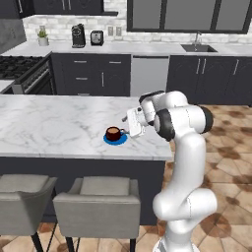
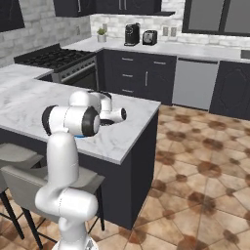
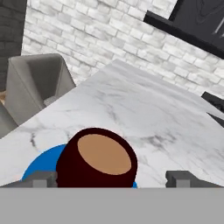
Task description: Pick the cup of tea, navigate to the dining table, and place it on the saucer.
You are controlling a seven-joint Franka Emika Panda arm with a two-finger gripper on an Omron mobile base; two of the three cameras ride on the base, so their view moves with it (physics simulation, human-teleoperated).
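Cup of tea [image 3: 98, 159] sitting on the blue saucer [image 3: 41, 164], between the fingers of the gripper [image 3: 113, 178], jaws spread apart, on the dining table [image 1: 54, 123]

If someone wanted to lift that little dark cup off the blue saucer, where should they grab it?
Probably across the round body of the cup of tea, with a finger on either side, coming in level from the arm's side as the gripper is lined up now. It stands upright and full on the saucer, and its small handle offers little to pinch.
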